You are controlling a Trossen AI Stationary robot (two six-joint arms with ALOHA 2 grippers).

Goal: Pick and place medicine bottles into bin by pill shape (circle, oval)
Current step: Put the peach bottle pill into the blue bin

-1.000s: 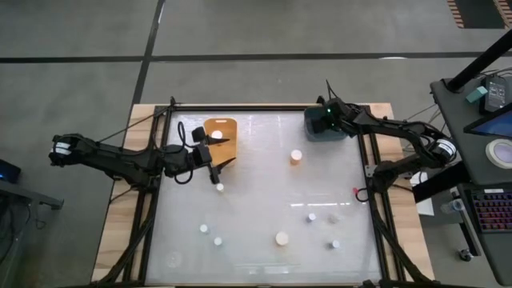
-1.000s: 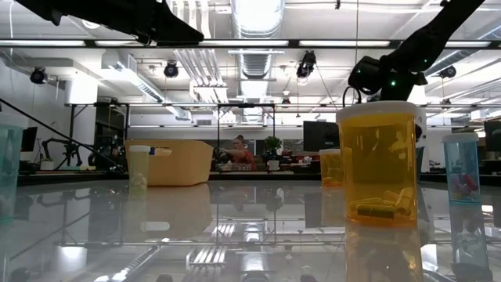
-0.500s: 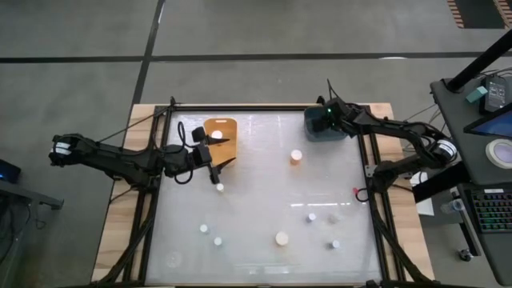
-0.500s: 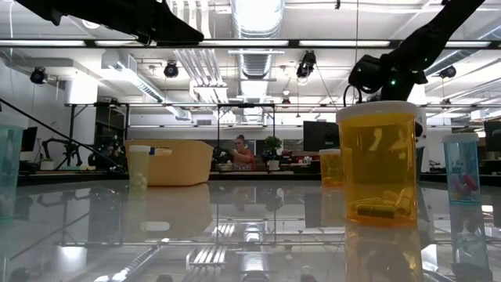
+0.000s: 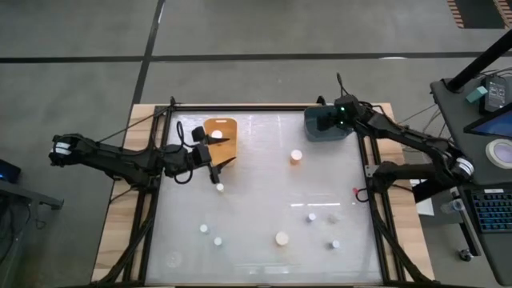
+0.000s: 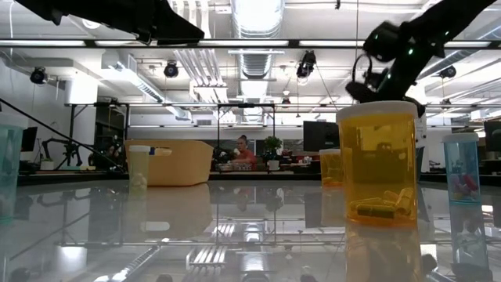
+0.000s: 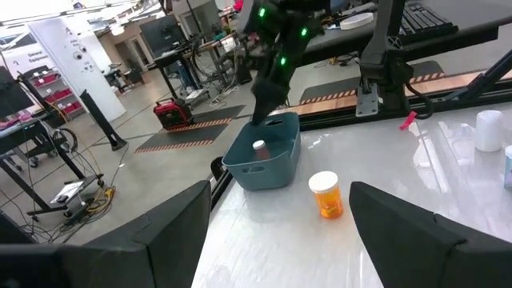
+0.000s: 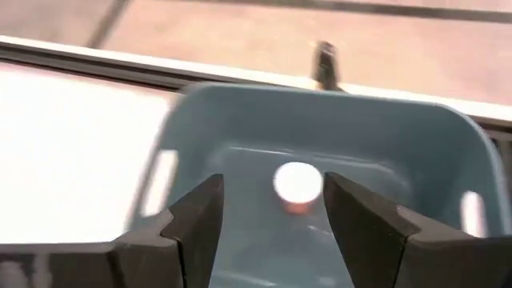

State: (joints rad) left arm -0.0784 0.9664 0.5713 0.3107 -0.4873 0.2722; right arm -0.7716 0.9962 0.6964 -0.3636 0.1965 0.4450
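My right gripper (image 5: 330, 120) hangs open and empty over the blue bin (image 5: 320, 128) at the table's far right. In the right wrist view its fingers (image 8: 196, 212) stand on either side of a white-capped bottle (image 8: 298, 184) that stands upright on the bin's floor, well below them. My left gripper (image 5: 214, 160) is open and empty beside the orange bin (image 5: 222, 130) at the far left. An orange bottle (image 5: 296, 157) stands between the bins, and it also shows in the left wrist view (image 7: 326, 194). Several small bottles stand nearer the front, among them one with a white cap (image 5: 220, 187).
More bottles stand at the near left (image 5: 204, 229) and the near right (image 5: 310, 217), and a wide-capped one (image 5: 281, 238) stands near the front. In the low view a large orange bottle (image 6: 376, 164) stands close to the camera. The middle of the glossy table (image 5: 264, 192) is bare.
My right gripper has risen and gone a little toward the table's right edge, staying over the blue bin. My left arm has kept still.
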